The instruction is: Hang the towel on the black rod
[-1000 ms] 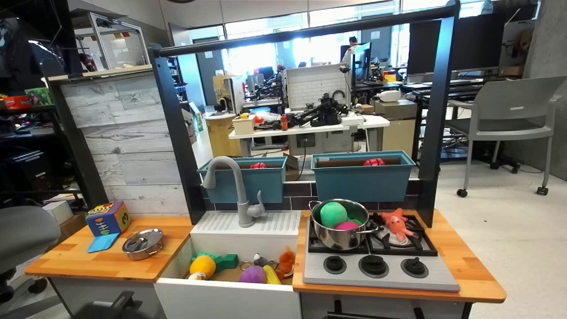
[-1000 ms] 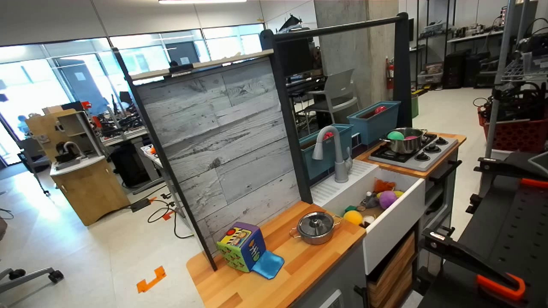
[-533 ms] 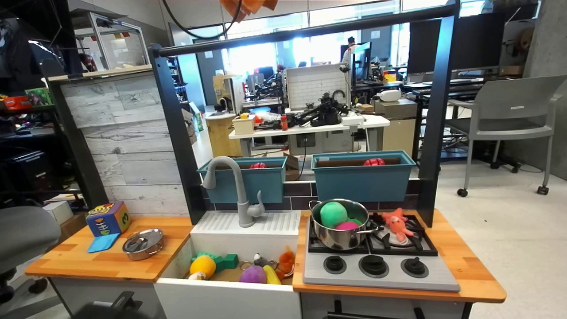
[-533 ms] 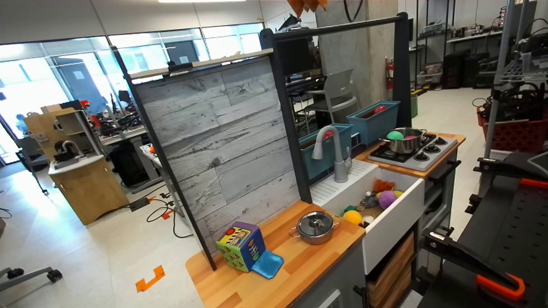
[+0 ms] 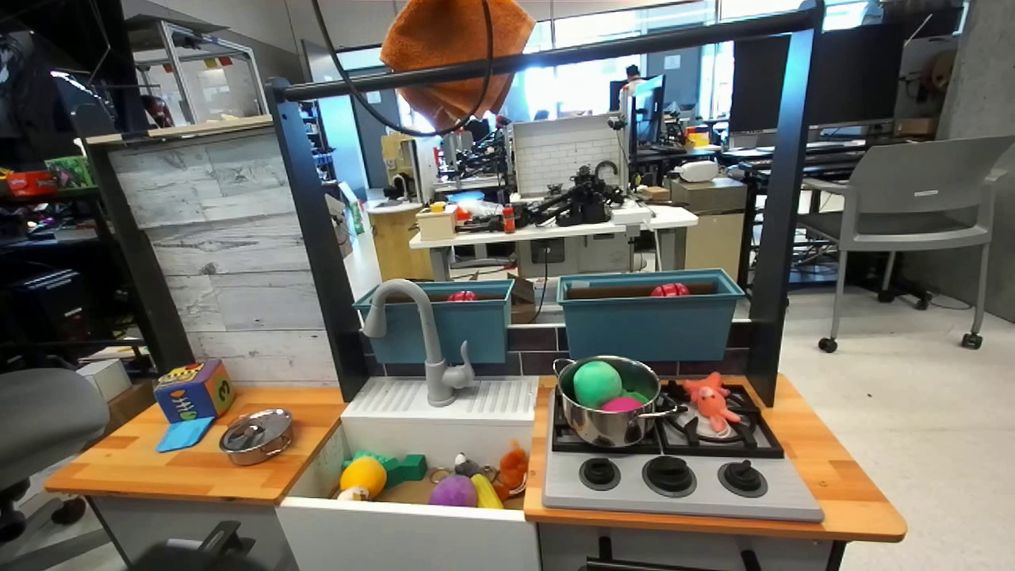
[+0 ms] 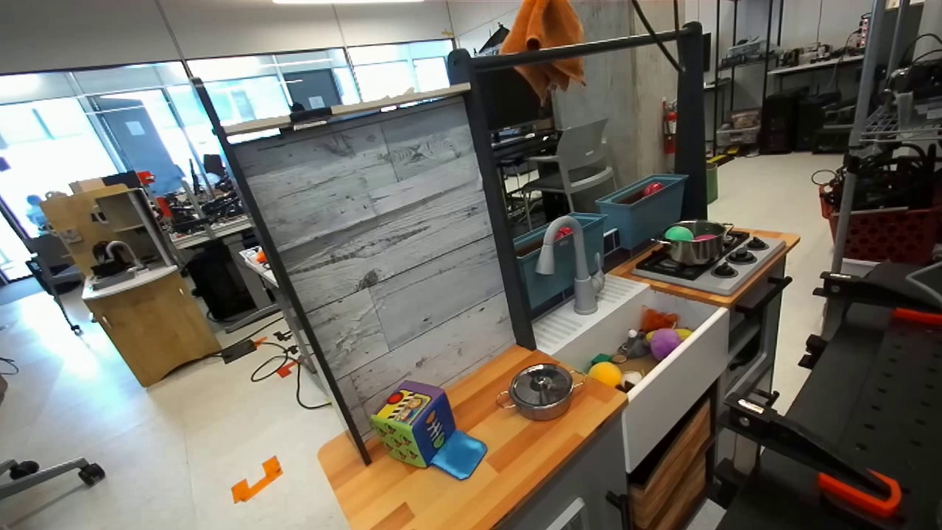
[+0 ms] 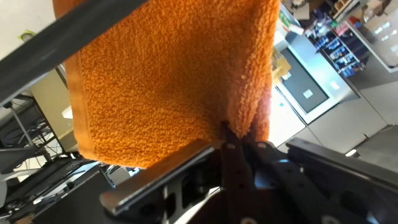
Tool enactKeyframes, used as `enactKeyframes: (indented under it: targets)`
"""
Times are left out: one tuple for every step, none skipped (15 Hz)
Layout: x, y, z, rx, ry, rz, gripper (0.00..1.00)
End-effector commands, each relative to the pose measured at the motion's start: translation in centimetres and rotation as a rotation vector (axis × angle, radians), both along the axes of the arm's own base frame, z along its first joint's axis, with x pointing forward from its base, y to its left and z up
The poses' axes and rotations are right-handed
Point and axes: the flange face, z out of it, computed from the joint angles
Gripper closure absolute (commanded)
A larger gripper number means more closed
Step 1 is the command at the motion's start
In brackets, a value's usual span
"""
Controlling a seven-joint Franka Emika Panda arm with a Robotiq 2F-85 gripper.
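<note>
The orange terry towel (image 5: 448, 36) hangs from the gripper (image 7: 241, 140), whose jaws are nearly together on a fold. In both exterior views the towel is behind the black rod (image 5: 603, 51), showing above and below it; contact cannot be told. Grasping and carrying look done; draping it over the rod, high above the gray faucet (image 5: 437, 373), and letting go remain.
</note>
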Motion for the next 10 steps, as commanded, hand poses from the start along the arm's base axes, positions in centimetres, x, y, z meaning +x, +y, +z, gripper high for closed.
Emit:
enactKeyframes:
  targets:
    - [-1.8,-1.8,4.1,-0.049,0.077,0.027,0.99]
    - [-2.3,-2.1,5.2,-0.063,0.087,0.03,0.99]
    - [-2.8,-2.3,6.3,-0.074,0.095,0.035,0.99]
    - [-3.3,-2.4,7.4,-0.083,0.098,0.039,0.99]
    - [-3.8,-2.4,8.4,-0.091,0.097,0.042,0.99]
    - [-4.2,-2.5,9.2,-0.097,0.097,0.046,0.99]
    - [-4.3,-2.5,9.8,-0.103,0.096,0.049,0.99]
    - [-4.3,-2.5,10.1,-0.107,0.103,0.054,0.99]
    - [-4.4,-2.4,10.5,-0.108,0.104,0.055,0.99]
    - [-4.4,-2.5,10.6,-0.11,0.11,0.054,0.99]
